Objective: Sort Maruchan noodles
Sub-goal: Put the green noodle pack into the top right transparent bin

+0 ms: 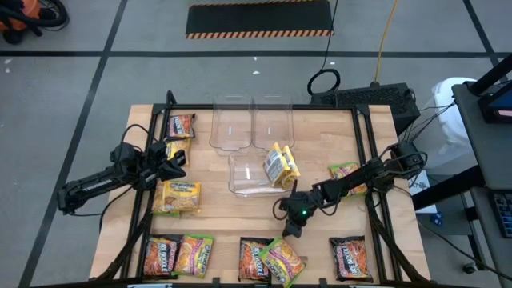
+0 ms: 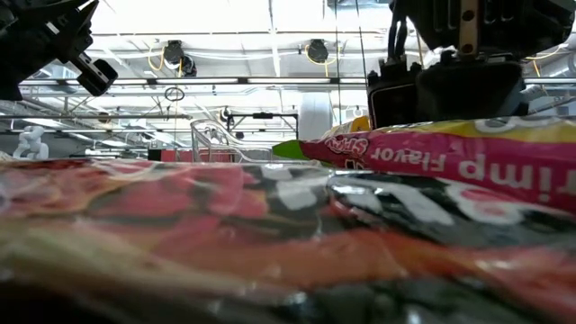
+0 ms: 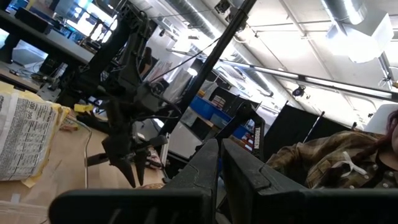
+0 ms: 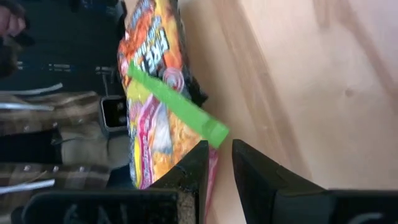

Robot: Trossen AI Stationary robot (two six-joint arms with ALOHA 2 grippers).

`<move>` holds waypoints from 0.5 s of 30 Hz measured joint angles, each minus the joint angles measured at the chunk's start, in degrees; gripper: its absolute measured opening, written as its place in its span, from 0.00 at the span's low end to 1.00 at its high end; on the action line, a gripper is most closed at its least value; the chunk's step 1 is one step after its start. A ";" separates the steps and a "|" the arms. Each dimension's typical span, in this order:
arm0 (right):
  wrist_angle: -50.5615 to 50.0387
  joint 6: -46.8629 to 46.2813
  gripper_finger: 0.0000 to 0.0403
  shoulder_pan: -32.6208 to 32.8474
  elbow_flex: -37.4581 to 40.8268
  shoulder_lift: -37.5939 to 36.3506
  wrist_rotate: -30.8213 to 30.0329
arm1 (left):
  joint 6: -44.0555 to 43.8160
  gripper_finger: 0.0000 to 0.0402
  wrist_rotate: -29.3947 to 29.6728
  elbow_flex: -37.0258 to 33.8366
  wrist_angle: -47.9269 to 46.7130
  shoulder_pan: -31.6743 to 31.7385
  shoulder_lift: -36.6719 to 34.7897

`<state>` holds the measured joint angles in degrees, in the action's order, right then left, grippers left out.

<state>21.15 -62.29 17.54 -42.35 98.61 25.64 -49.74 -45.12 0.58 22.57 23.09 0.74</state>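
Lime-green noodle packet (image 4: 163,121) just beyond right gripper (image 1: 293,225)

Blurred packets (image 2: 225,234) across low view.

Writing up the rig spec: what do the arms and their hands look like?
Both arms are dark, slim and jointed, with black cables looped along them. The left hand and right hand each end in two dark, flat, tapered fingers. A small green light glows near the right wrist.
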 joint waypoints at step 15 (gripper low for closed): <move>0.89 -0.65 0.17 1.34 -0.02 0.00 -1.40 | 0.02 0.06 0.00 0.00 0.00 0.00 0.00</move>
<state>22.04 -62.94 18.88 -42.37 98.61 24.23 -49.71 -45.12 0.58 22.57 23.09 0.74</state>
